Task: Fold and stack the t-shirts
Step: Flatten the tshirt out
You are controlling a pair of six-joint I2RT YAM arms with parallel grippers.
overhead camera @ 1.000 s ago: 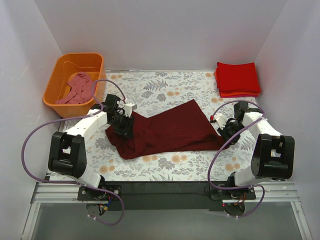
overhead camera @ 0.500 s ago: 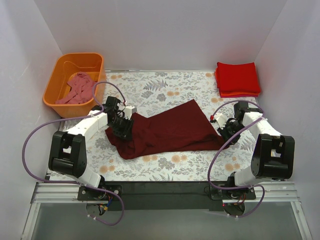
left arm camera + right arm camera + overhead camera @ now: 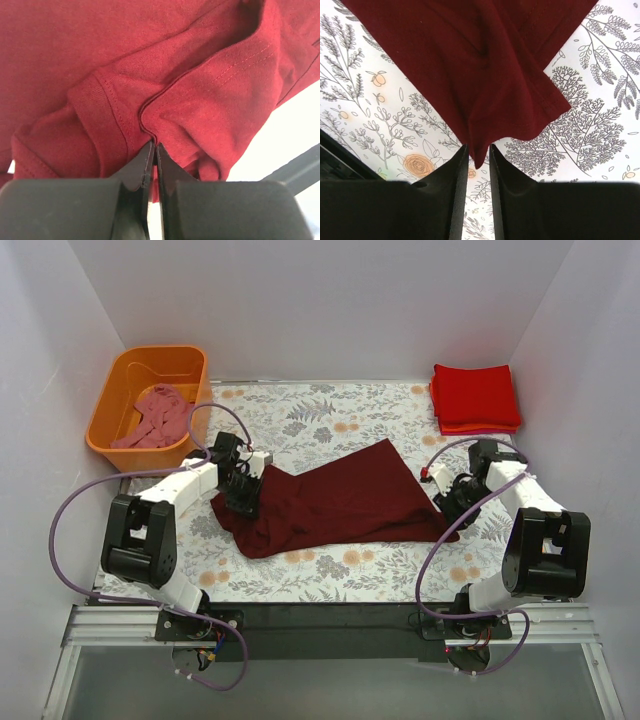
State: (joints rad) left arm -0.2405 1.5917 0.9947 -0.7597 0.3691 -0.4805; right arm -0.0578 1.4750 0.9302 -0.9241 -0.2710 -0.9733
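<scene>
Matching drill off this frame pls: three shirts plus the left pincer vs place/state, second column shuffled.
1. maroon t-shirt
2. folded red t-shirts
3. pink t-shirt
4. left pincer

A. stacked at the far right corner of the table
B. shut on a fold of maroon cloth
C. crumpled in the orange tub
D. spread loosely across mid-table

Pairs: 1-D, 2-A, 3-C, 4-B
</scene>
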